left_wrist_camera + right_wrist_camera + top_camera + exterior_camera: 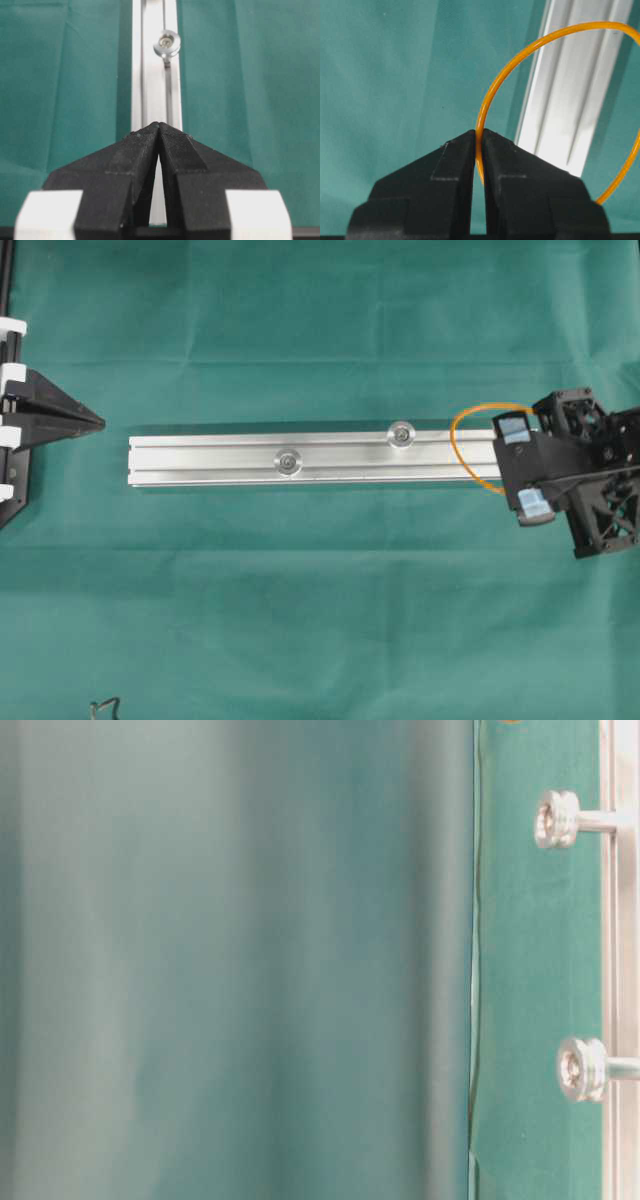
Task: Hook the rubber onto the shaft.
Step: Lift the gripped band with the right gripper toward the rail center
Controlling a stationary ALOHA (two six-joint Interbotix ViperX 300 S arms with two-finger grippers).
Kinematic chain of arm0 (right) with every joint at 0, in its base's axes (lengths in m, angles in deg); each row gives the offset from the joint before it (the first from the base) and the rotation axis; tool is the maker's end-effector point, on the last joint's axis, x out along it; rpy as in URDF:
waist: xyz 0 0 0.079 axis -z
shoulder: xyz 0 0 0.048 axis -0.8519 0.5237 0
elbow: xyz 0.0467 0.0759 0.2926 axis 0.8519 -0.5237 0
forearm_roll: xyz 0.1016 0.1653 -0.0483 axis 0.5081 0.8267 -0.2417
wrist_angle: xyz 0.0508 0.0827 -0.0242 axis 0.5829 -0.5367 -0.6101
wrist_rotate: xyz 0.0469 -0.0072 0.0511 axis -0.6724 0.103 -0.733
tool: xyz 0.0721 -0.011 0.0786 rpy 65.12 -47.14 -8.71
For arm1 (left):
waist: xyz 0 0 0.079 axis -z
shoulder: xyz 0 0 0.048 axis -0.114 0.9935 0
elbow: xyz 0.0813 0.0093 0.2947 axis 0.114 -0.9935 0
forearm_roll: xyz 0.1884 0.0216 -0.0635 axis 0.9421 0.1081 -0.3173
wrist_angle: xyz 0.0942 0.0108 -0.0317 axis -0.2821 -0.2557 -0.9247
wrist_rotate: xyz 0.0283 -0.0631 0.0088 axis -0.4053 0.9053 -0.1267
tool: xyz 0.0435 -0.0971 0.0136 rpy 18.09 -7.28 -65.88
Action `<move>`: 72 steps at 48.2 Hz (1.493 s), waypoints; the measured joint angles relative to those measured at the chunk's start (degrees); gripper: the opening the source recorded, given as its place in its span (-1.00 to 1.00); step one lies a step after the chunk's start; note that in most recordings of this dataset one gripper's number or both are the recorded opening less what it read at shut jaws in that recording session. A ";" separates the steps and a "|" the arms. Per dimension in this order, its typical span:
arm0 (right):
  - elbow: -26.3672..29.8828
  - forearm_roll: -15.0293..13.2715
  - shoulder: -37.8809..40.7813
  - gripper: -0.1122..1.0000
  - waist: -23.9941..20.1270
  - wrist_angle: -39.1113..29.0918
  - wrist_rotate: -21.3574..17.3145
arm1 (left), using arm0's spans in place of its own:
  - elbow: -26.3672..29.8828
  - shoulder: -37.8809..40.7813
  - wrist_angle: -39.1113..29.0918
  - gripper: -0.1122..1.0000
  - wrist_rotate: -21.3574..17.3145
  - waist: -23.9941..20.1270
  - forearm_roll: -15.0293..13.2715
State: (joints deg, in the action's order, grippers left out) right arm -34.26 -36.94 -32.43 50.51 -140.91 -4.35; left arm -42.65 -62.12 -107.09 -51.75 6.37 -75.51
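The rubber (452, 443) is a thin orange loop over the right end of the aluminium rail (200, 460). My right gripper (503, 462) is shut on it; in the right wrist view the band (492, 90) runs straight down between the closed black fingertips (479, 132). Two shafts with pulley heads stand on the rail, one near the middle (288, 461) and one further right (401, 433). The band touches neither. My left gripper (98, 421) is shut and empty, just off the rail's left end, tips (159, 125) pointing along the rail toward a shaft (167, 43).
A green cloth (320, 620) covers the table around the rail. The table-level view shows both shafts (556, 818) (582, 1068) sticking out sideways from the rail (615, 960), with a blurred green fold filling its left side.
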 measured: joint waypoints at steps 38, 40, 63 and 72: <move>3.69 -2.11 -0.88 -0.67 0.26 -5.27 0.00 | 0.00 0.00 0.00 -0.76 0.00 -0.09 0.09; 3.69 -2.20 -0.88 -0.67 0.35 -5.27 0.00 | 0.00 0.00 0.00 -0.76 0.00 -0.09 0.09; 6.77 -3.16 3.43 -0.67 0.44 -3.78 0.00 | 0.00 0.09 0.00 -0.76 0.00 0.00 0.00; 10.02 -3.96 7.47 -0.67 0.53 -2.11 0.09 | -0.09 0.09 0.00 -0.76 0.00 -0.09 0.09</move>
State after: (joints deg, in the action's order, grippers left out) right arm -24.24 -40.89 -24.95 51.04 -143.02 -4.26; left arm -42.74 -62.04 -107.09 -51.75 6.28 -75.42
